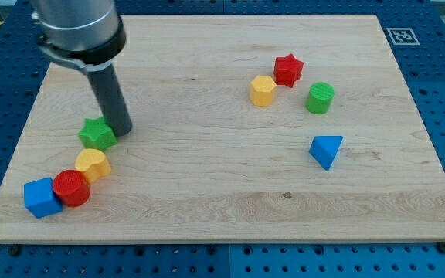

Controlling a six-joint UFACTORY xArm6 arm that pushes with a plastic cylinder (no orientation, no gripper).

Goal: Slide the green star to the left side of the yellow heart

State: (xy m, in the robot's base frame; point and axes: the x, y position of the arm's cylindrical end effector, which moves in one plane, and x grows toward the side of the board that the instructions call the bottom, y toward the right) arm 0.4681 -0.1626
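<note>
The green star point(96, 133) lies at the view's left on the wooden board point(222, 193). The yellow heart point(93, 164) lies just below it, nearly touching. My tip point(121, 130) stands right against the green star's right side, slightly above its middle. A red cylinder point(71, 188) touches the yellow heart's lower left, and a blue cube point(42, 197) sits left of that cylinder.
At the view's upper right lie a yellow hexagon point(263, 90), a red star point(288, 69) and a green cylinder point(320, 98). A blue triangular block point(327, 149) lies below them. The board's left edge is close to the blue cube.
</note>
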